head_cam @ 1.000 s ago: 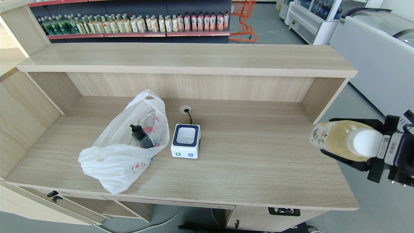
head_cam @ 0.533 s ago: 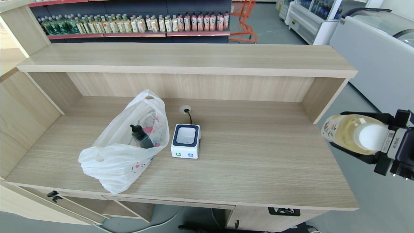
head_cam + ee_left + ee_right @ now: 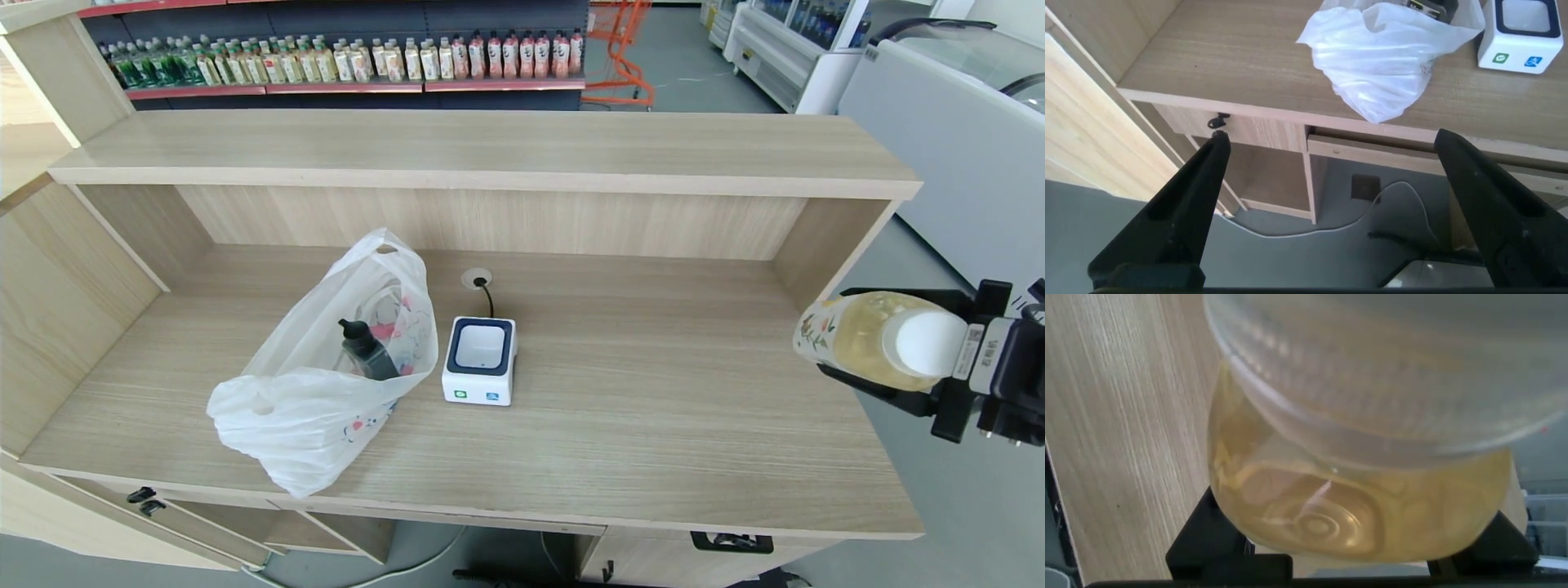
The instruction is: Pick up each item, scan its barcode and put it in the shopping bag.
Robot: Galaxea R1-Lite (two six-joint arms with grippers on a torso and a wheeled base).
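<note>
My right gripper (image 3: 841, 335) is shut on a clear bottle (image 3: 878, 336) of yellow liquid with a white cap, held on its side just past the counter's right end. From the right wrist, the bottle (image 3: 1355, 482) sits between the black fingers (image 3: 1221, 543). The white scanner (image 3: 480, 361) stands mid-counter, to the right of the white shopping bag (image 3: 318, 400), which holds a dark pump bottle (image 3: 365, 351). My left gripper (image 3: 1331, 139) hangs open in front of and above the counter's front edge, with the bag (image 3: 1388, 57) and scanner (image 3: 1527, 33) beyond it.
The wooden counter (image 3: 653, 408) has a raised back shelf (image 3: 490, 147) and side walls. A cable runs from the scanner to a hole (image 3: 478, 280) behind it. White freezers (image 3: 947, 122) stand to the right.
The head camera has shifted a little. The right gripper with the bottle swung slightly outward and up, then back toward the counter's end.
</note>
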